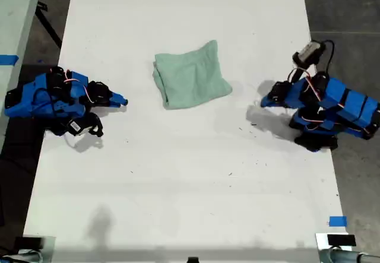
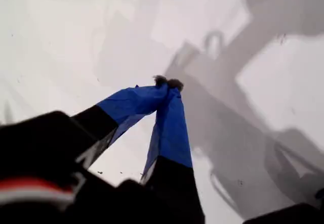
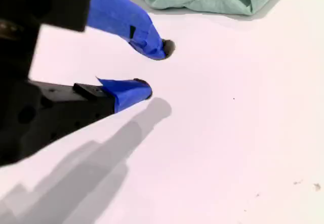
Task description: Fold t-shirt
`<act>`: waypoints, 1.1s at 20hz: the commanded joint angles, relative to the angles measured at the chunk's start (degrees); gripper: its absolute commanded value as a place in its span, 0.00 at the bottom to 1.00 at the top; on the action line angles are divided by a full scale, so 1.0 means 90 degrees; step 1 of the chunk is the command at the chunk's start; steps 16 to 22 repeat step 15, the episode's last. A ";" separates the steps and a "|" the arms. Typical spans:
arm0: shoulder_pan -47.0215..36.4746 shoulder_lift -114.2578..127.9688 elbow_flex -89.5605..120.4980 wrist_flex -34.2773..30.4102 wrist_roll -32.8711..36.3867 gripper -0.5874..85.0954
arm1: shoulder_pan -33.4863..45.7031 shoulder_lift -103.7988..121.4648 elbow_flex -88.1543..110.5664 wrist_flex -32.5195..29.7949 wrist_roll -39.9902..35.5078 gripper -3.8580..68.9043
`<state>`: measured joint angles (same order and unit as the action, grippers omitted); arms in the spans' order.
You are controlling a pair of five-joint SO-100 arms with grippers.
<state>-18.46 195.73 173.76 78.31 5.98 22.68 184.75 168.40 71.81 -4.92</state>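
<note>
- Mint-green t-shirt (image 1: 191, 76) lies folded at the exterior view's upper centre on the white table (image 1: 178, 180).
- My first gripper (image 2: 168, 83): tips together, empty.
- My second gripper (image 3: 154, 68): jaws apart, empty.

The small pale mint-green cloth t-shirt (image 1: 191, 75) looks soft and matt, its folded fabric lightly rumpled at the edges. The white table top (image 1: 178, 174) is smooth and matt, flecked with small dark specks. Matt blue tape wraps the fingers (image 3: 126, 21) of my second gripper (image 3: 154, 68) over black plastic.
</note>
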 commanded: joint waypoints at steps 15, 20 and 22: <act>-0.0020 0.0029 -0.0039 0.0010 -0.0029 0.15 | -0.0557 0.1309 0.0732 -0.0068 -0.3242 0.08; -0.0020 0.0029 -0.0039 0.0010 -0.0029 0.15 | -0.0557 0.1309 0.0732 -0.0068 -0.3242 0.08; -0.0020 0.0029 -0.0039 0.0010 -0.0029 0.15 | -0.0557 0.1309 0.0732 -0.0068 -0.3242 0.08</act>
